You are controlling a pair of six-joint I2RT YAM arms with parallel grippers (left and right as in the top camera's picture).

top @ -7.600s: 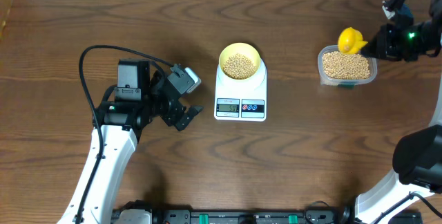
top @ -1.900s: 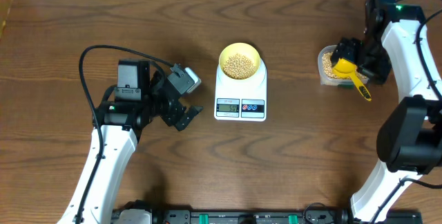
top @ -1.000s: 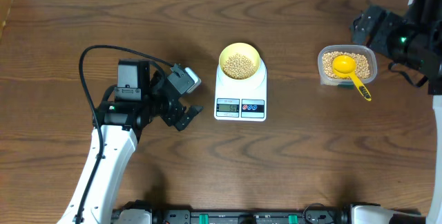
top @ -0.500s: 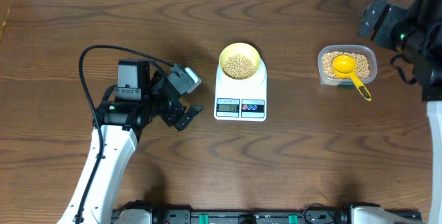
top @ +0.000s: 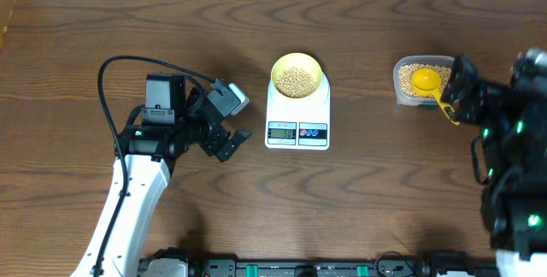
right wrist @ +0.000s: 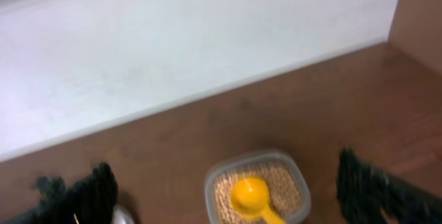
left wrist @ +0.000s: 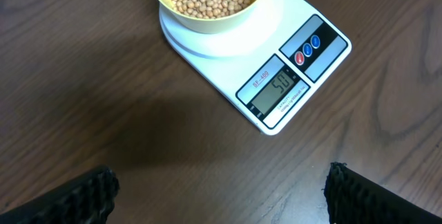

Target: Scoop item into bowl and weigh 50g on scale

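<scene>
The pale yellow bowl (top: 297, 65) holds a heap of tan beans (top: 297, 81) and stands on the white scale (top: 297, 113). In the left wrist view the scale (left wrist: 231, 52) shows its display (left wrist: 280, 90), which reads 50, and the bowl (left wrist: 210, 18) sits at the top edge. My left gripper (top: 232, 143) rests open left of the scale, with only bare table between its fingers (left wrist: 77, 198). My right gripper (right wrist: 224, 172) is open and empty, and its camera shows the clear container (right wrist: 255, 182) of beans. In that container lies the yellow scoop (right wrist: 250, 195).
The clear container (top: 402, 70) stands at the right of the table with the scoop (top: 427, 80) in it, handle pointing to the front right. My right arm (top: 504, 140) is blurred beside it. A black cable (top: 111, 72) loops behind the left arm. A white wall (right wrist: 173, 37) lies beyond the table's far edge.
The right arm has swung from the back right corner toward the front along the right edge. The scoop stays in the container. Left arm, bowl and scale are unmoved.
</scene>
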